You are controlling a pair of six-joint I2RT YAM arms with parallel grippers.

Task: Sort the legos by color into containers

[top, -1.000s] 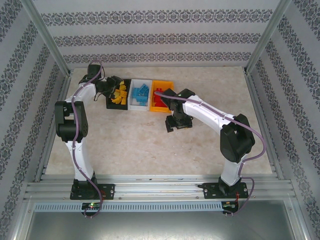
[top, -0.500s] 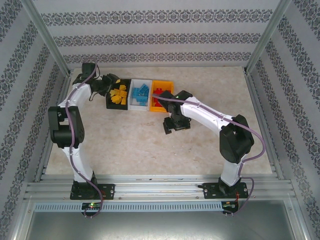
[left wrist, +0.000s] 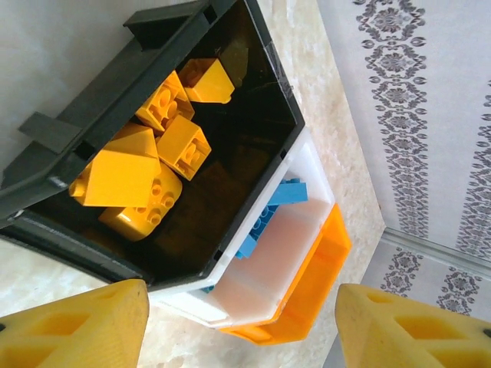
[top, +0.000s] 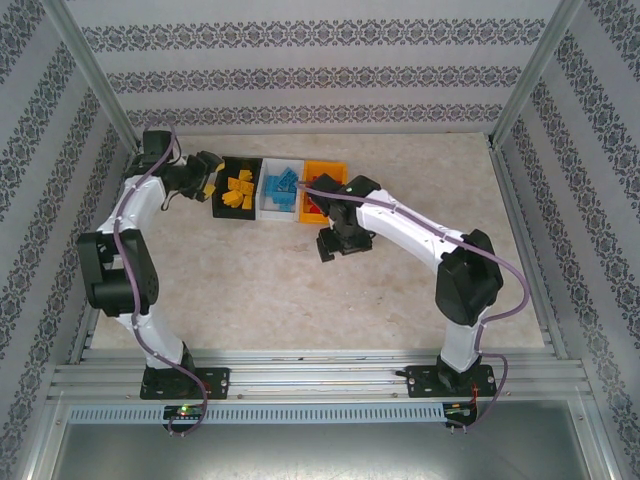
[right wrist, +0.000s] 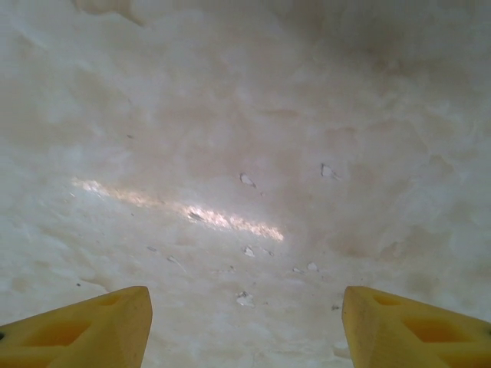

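The containers stand joined in a row at the back of the table. The black bin [top: 222, 210] holds yellow legos [top: 238, 188], the white bin [top: 280, 215] holds blue legos [top: 282, 185], and the orange bin [top: 325, 166] holds red legos [top: 311, 206]. My left gripper [top: 208, 181] hovers just left of the black bin, open and empty. Its wrist view looks down on the black bin [left wrist: 92, 107], the yellow legos [left wrist: 130, 172], the blue legos [left wrist: 288, 192], the white bin [left wrist: 261, 268] and the orange bin [left wrist: 307, 284]. My right gripper [top: 326, 246] is open over bare table in front of the orange bin.
Aluminium frame rails and patterned walls close in the beige tabletop [top: 280, 290] on three sides. The right arm's forearm [top: 400, 220] crosses over the front right corner of the orange bin. The right wrist view shows bare speckled table [right wrist: 245, 153] between yellow fingers [right wrist: 77, 330].
The left arm has drawn back to the left, taking its gripper from over the black bin to beside it. The right gripper has slid a little leftward.
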